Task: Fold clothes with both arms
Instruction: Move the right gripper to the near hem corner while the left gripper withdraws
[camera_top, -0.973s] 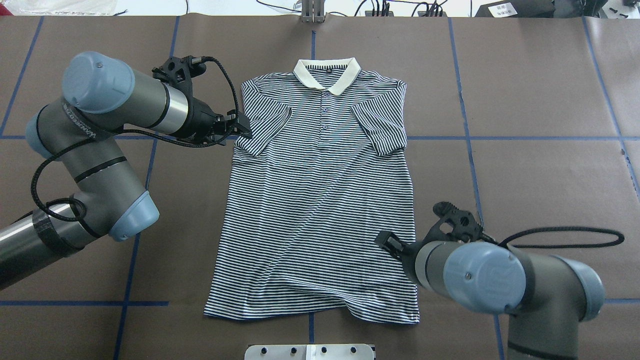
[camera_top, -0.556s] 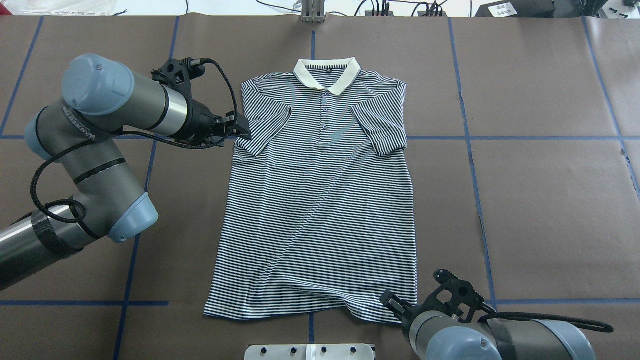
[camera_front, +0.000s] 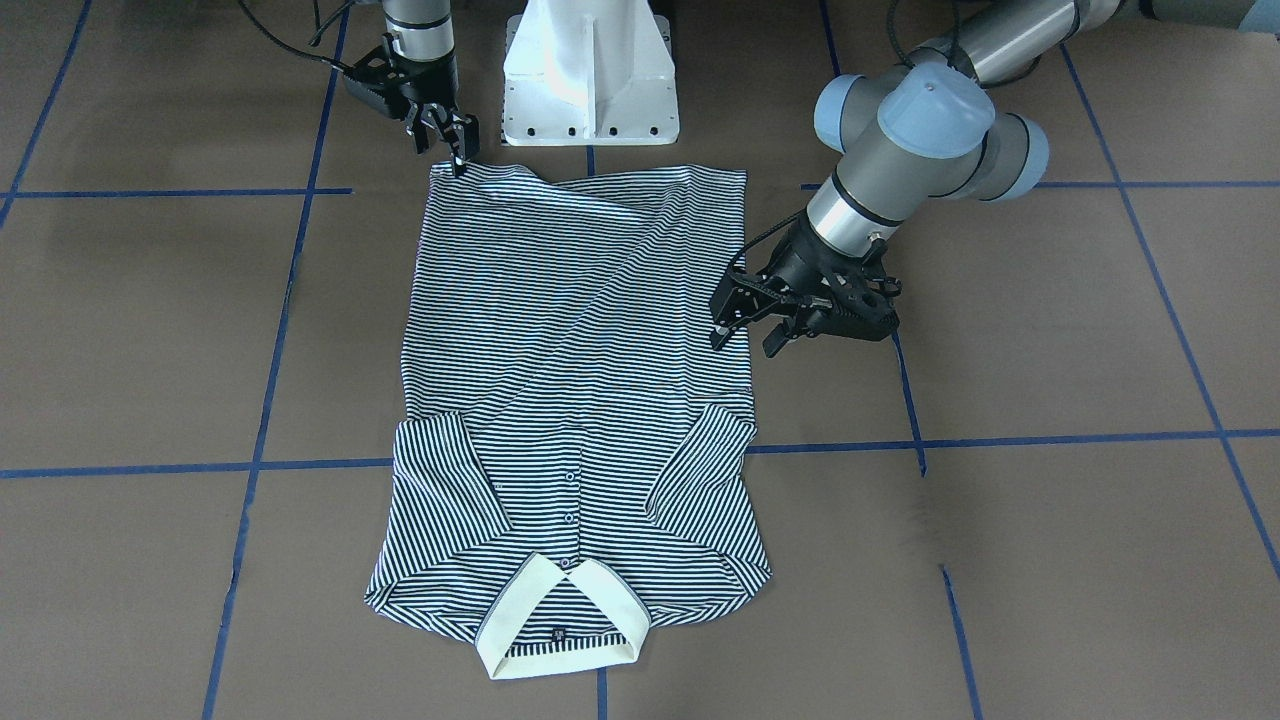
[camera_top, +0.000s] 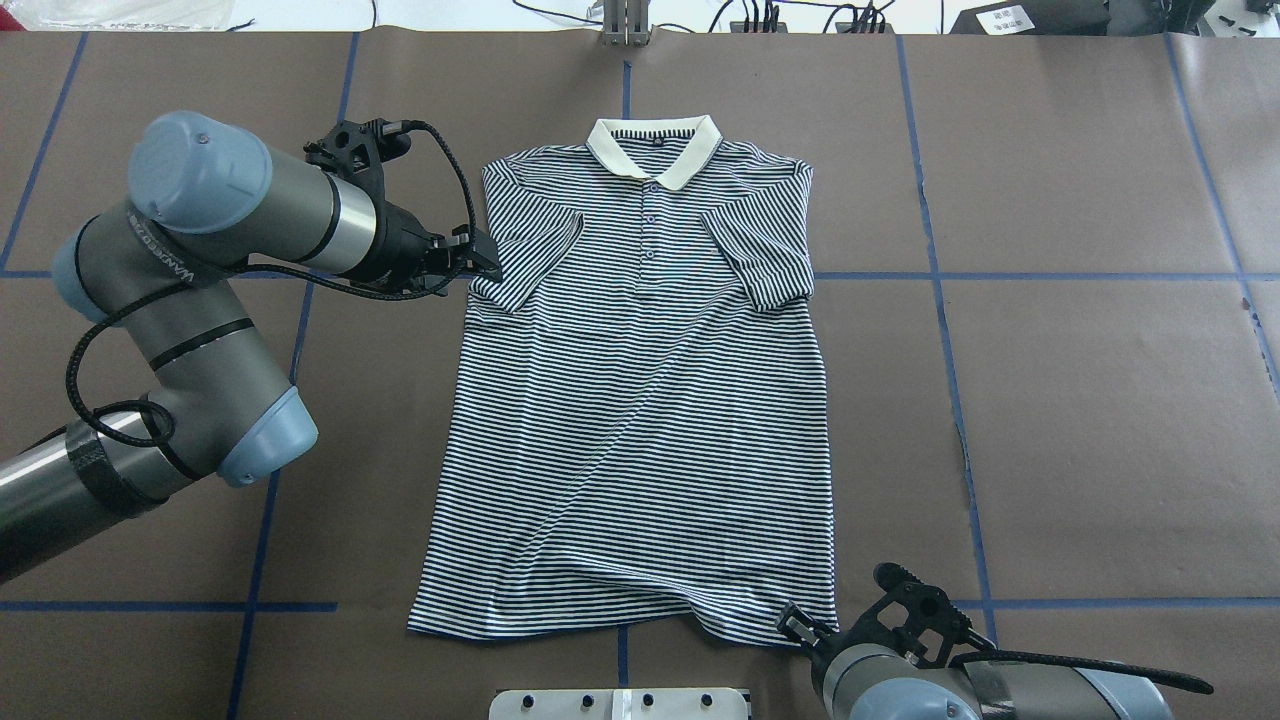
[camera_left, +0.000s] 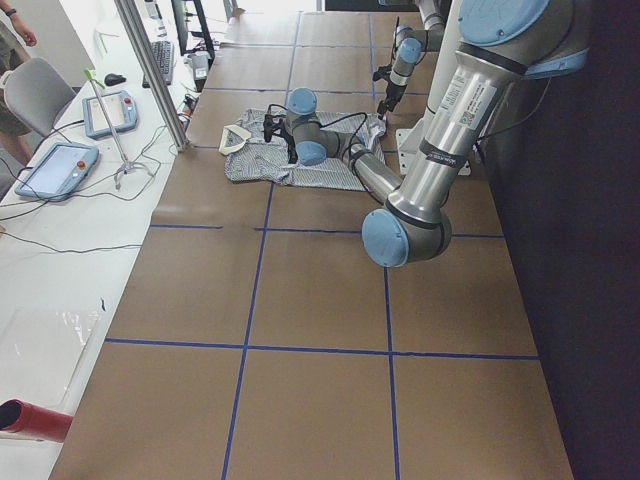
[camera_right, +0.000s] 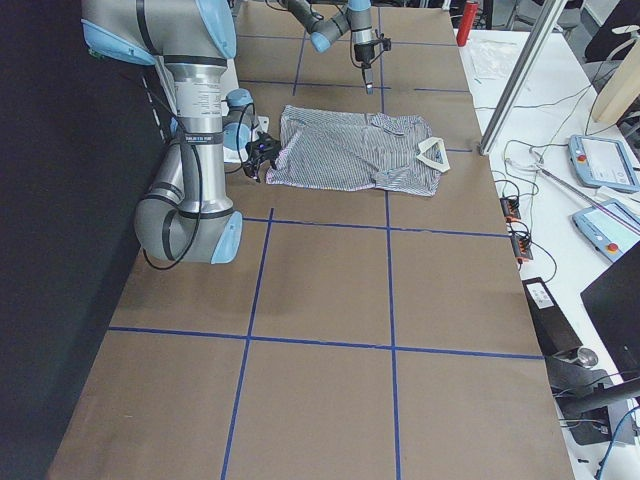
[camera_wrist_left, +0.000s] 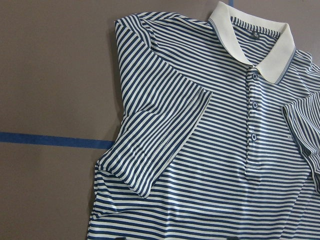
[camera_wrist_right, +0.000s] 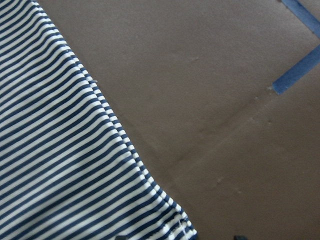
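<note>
Our left gripper hangs spread and empty beside the polo shirt. Our right gripper apparently touches its hem corner; it is well open, but we cannot tell whether it is closing.

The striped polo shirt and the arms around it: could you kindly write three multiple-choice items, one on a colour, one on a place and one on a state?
1. What colour is the collar of the polo shirt?
A. red
B. green
C. cream

2. Where is the right claw?
A. over the collar
B. at a corner of the hem
C. high above the middle of the shirt

3. How do the sleeves lie?
A. folded in over the chest
B. spread out sideways
C. rolled into tubes

1 C: the collar is plain cream in both table views.
2 B: the front-facing view shows it at the hem's end.
3 A: both sleeves overlap the striped front.
</note>
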